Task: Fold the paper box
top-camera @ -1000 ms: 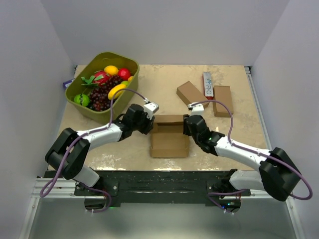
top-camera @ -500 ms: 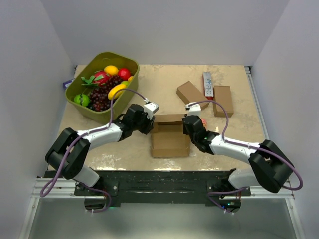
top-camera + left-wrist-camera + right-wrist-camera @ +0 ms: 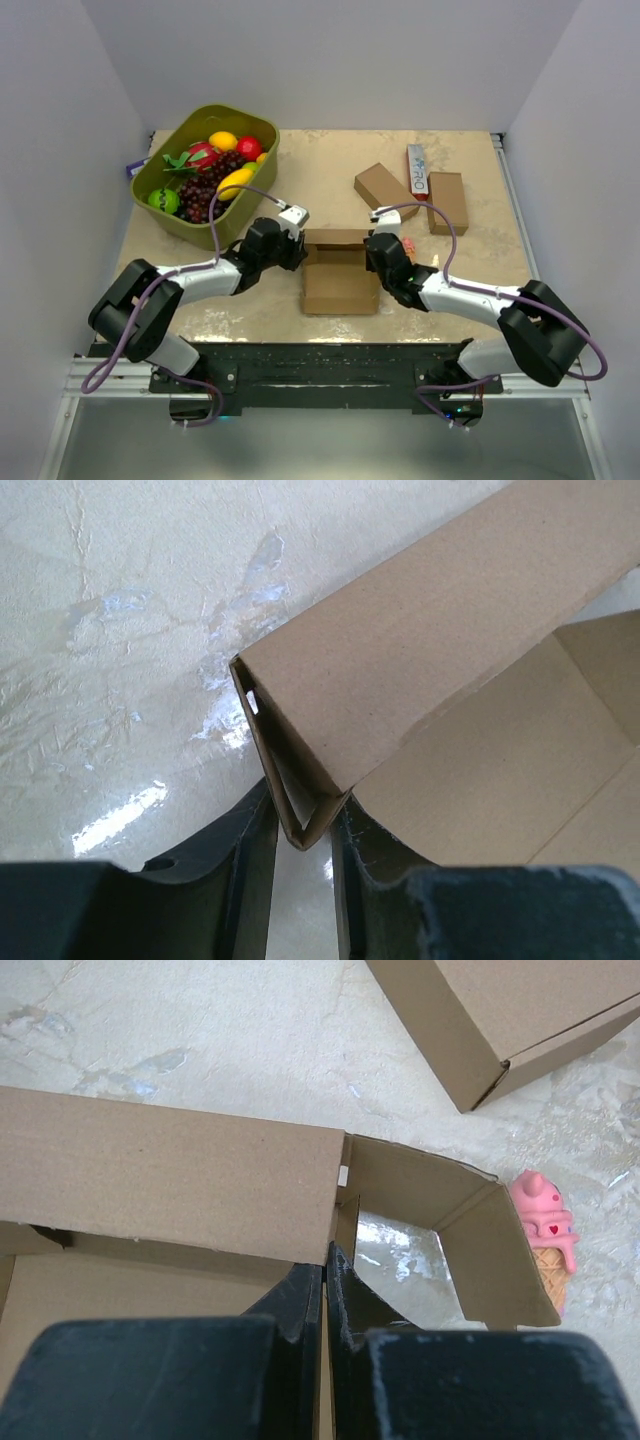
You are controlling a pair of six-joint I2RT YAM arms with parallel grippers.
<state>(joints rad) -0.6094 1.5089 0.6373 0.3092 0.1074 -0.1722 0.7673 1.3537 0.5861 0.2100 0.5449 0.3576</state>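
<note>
Walls are seemingly being folded: the paper box (image 3: pixel 340 288) is clamped by the left gripper (image 3: pixel 300 852), the right gripper (image 3: pixel 325 1300) is closed — the side flap (image 3: pixel 480 1250) should be tucked next.

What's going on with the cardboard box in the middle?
Both arms are working on the paper box, which lies open, not folded shut. The left gripper pinches its far-left corner wall. The right gripper is shut, tips by the right side flap, which splays outward, not yet tucked in.

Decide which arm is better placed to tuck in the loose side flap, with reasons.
Probably right: the right gripper, shut, sits beside the open flap; the left gripper clamps the paper box opposite.
</note>
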